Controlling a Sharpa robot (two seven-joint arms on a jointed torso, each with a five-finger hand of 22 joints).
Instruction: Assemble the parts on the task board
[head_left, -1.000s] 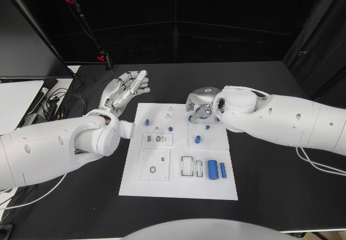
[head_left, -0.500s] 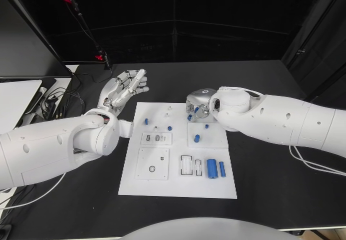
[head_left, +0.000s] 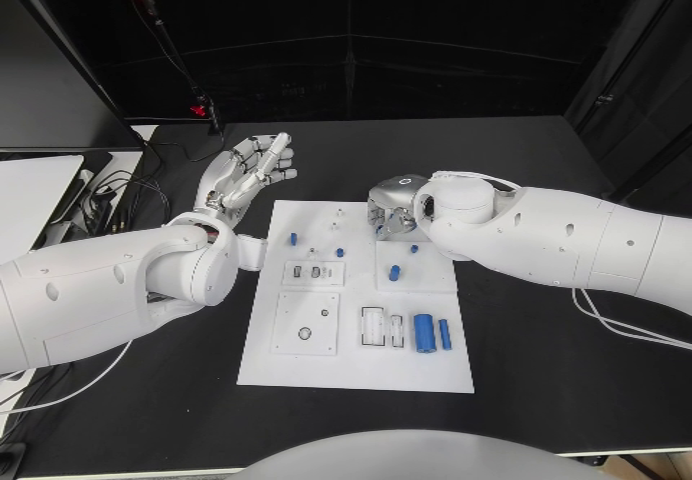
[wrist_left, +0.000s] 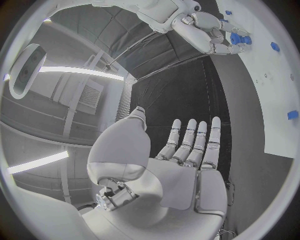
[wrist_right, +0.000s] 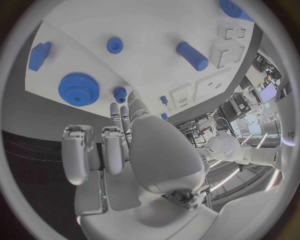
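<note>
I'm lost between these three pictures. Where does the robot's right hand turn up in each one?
Head view: the right hand hangs over the far end of the white task board.
Left wrist view: it is the hand beyond the left hand, with its fingers at the task board.
Right wrist view: it is the silver hand in the circle's middle, reaching toward the task board beside a blue gear.
Shared landmark: the task board.

The board (head_left: 356, 372) is white, the parts (head_left: 426, 333) on it blue, the worktop (head_left: 548, 380) black; both hands (head_left: 248, 172) are silver on white arms (head_left: 577, 245).
</note>
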